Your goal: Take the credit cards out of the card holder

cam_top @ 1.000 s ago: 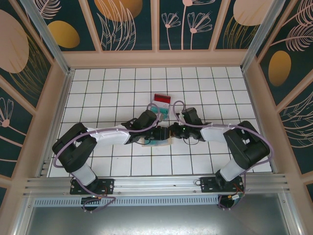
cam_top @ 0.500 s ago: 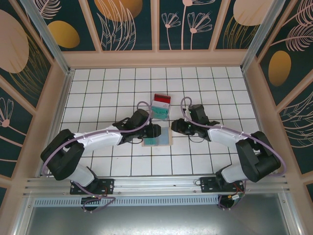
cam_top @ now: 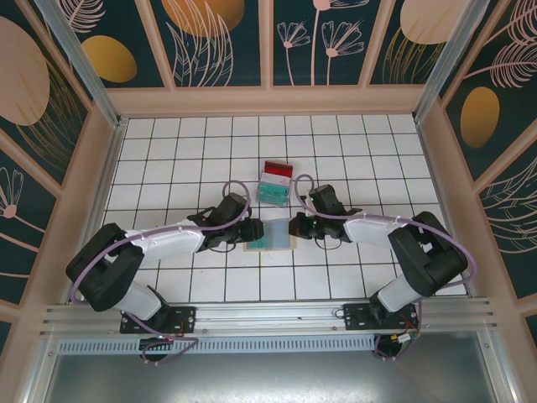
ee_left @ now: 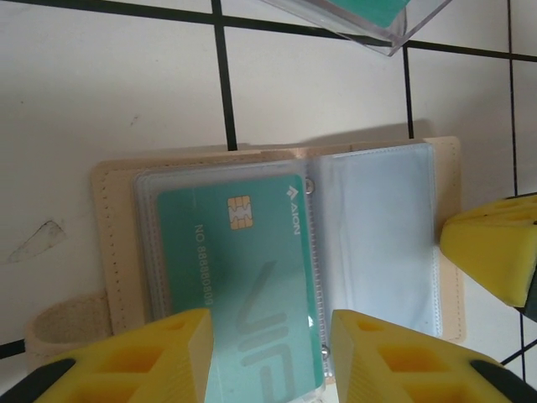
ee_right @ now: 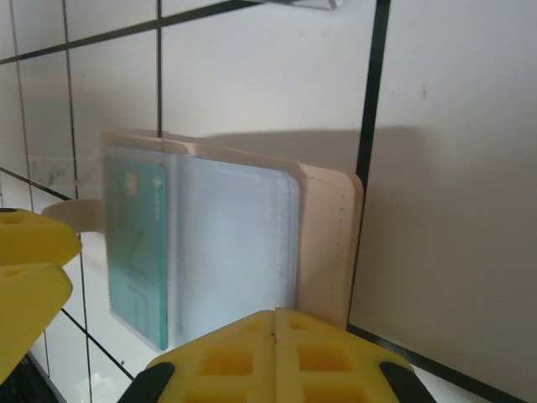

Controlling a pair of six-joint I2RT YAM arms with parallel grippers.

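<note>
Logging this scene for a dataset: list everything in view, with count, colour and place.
holder: one, tan, open flat on the tiles between the grippers
teal card: one, teal, in a clear sleeve of the holder
empty sleeve: one, clear, holder's other half
red card: one, red, on the tiles beyond the holder
teal item: one, under clear plastic, next to the red card
table: one, white tiles, dark lines
walls: several, dark teal, leaf pattern, around the table
left gripper: one, yellow fingers, open over the teal card
right gripper: one, yellow fingers, shut at the holder's edge
</note>
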